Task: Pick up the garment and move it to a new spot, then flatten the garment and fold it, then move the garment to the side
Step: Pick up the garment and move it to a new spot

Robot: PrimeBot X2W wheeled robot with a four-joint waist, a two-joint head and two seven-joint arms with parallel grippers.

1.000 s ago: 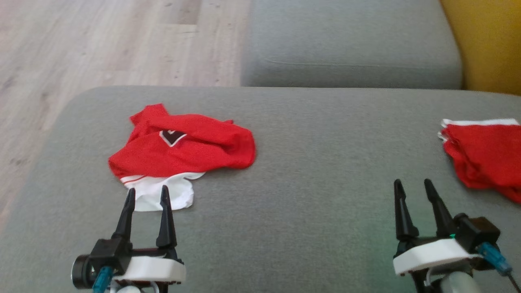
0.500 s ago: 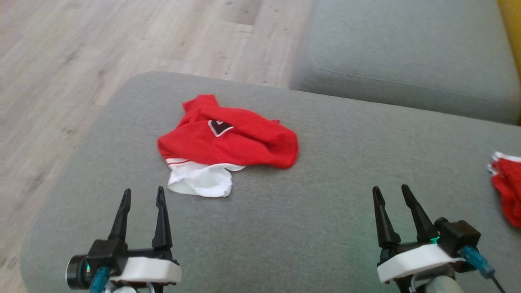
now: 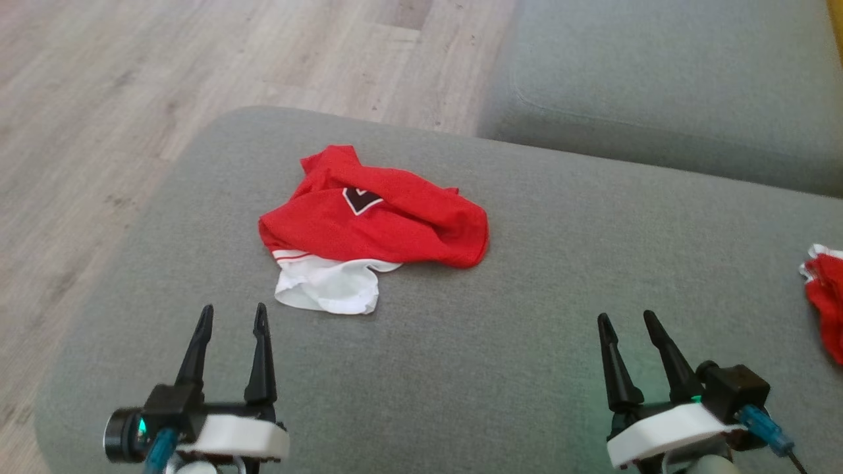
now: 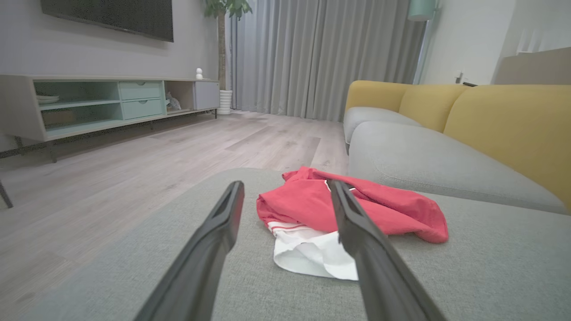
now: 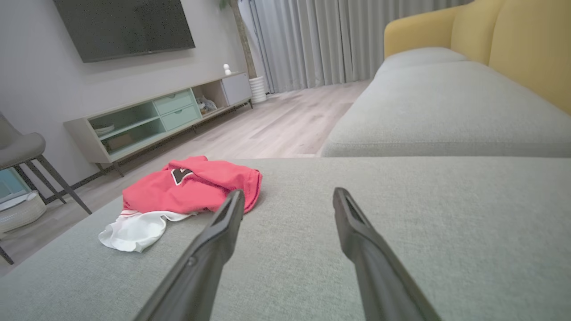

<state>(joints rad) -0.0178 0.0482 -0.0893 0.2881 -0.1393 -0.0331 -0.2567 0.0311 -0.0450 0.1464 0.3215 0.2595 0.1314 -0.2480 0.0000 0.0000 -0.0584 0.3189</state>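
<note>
Since the head camera has swung left over the last second, the garment (image 3: 375, 224) now sits nearer mid-frame on the grey cushion (image 3: 527, 316); the heap itself looks unmoved. Left gripper (image 3: 234, 307) and right gripper (image 3: 625, 316) are both spread wide and hold nothing. Each is short of the cloth, the left one nearer.

Judgement: pickup not begun; the turn squares the robot to the heap.

Hard to read: the garment is crumpled, red over white, with a dark patch on top (sleeves and hem not told apart). Second red cloth (image 3: 826, 296) is cut off at the right edge. Whether the fingers touch the cushion, cannot tell.
</note>
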